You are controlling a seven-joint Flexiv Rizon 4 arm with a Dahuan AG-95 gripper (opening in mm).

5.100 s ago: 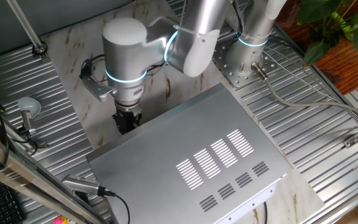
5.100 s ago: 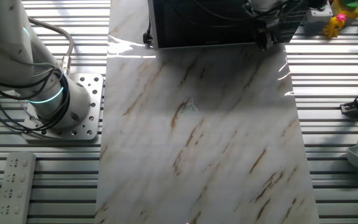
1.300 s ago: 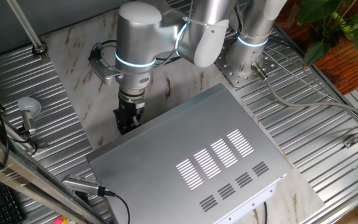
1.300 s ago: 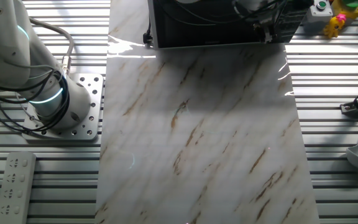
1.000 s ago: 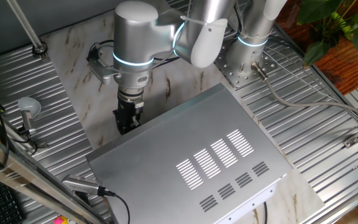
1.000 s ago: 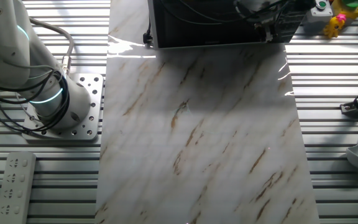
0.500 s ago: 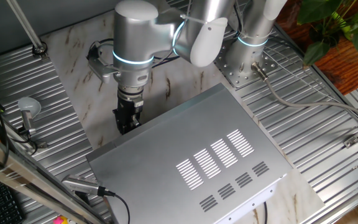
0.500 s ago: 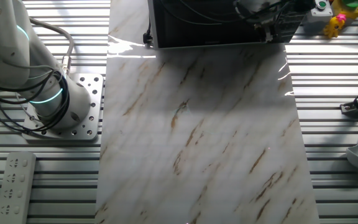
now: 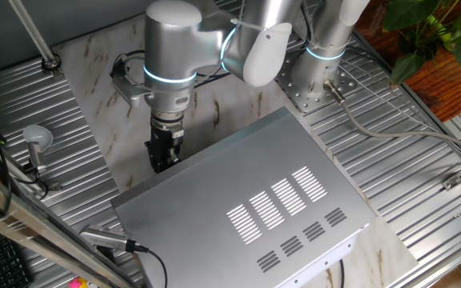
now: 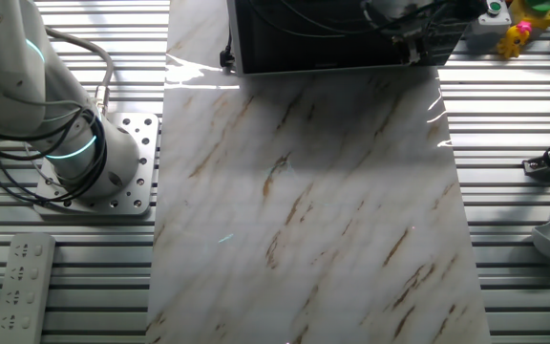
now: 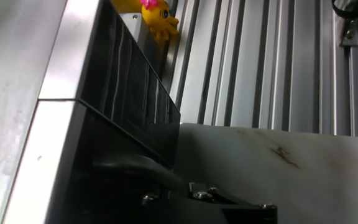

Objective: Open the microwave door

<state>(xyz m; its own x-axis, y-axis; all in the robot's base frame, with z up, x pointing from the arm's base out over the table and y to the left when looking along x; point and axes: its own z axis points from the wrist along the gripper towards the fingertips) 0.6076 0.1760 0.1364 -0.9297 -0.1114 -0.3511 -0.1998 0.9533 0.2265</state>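
The microwave [image 9: 278,200] is a large silver box with vent slots in its top. Its black door [image 10: 323,38] looks flush with the box's front in the other fixed view. My gripper [image 9: 164,154] hangs at the microwave's front corner, hard against the end of the black front [image 10: 412,53]. In the hand view the silver side [image 11: 17,124] and the black face [image 11: 129,106] fill the left. The gripper [image 11: 173,186] is a dark shape at the bottom edge, one finger [image 11: 129,167] lying over the black face. The jaws are too dark to read.
A marble mat [image 10: 313,220] stretches out in front of the door. The arm's base [image 10: 84,162] and a white power strip are at the left. A yellow toy [image 10: 520,33] stands past the microwave's corner, also in the hand view [image 11: 157,15]. A ladle [image 9: 34,140] lies on the ribbed table.
Over five seconds the wrist has shifted and turned slightly at the microwave's corner. In the last second nothing has visibly moved, and the door's position is unchanged.
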